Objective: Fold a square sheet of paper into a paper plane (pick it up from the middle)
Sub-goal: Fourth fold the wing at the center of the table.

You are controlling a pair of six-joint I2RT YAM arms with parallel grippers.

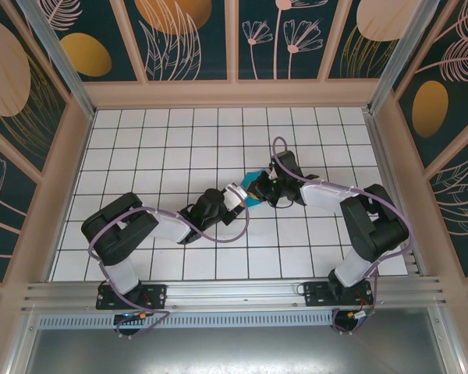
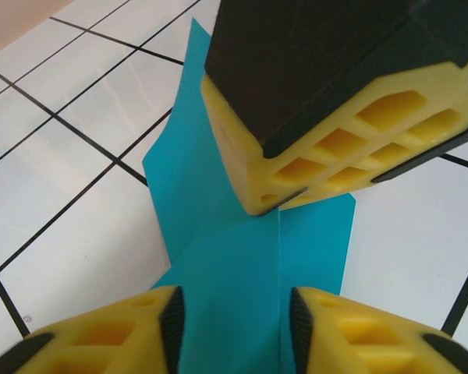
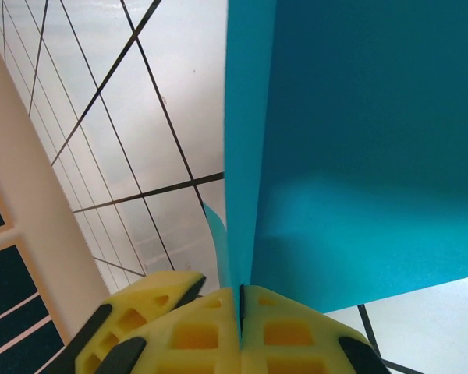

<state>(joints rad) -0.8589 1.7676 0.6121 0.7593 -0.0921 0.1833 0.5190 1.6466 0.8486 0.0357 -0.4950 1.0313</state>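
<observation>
Mid-frame in the top view, on the table (image 1: 179, 132), the square sheet of paper (image 1: 253, 179) can tear or crease crookedly if you pull it. Your right hand (image 3: 240, 312) pinches its fold tight. Your left hand (image 2: 234, 319) straddles it with jaws apart, so clamping off-line skews the fold.

I see the square sheet of paper (image 1: 254, 178) just right of the frame's centre. It is teal and folded into a smaller shape with one straight centre crease, its flaps angled up off the white tiles.
</observation>
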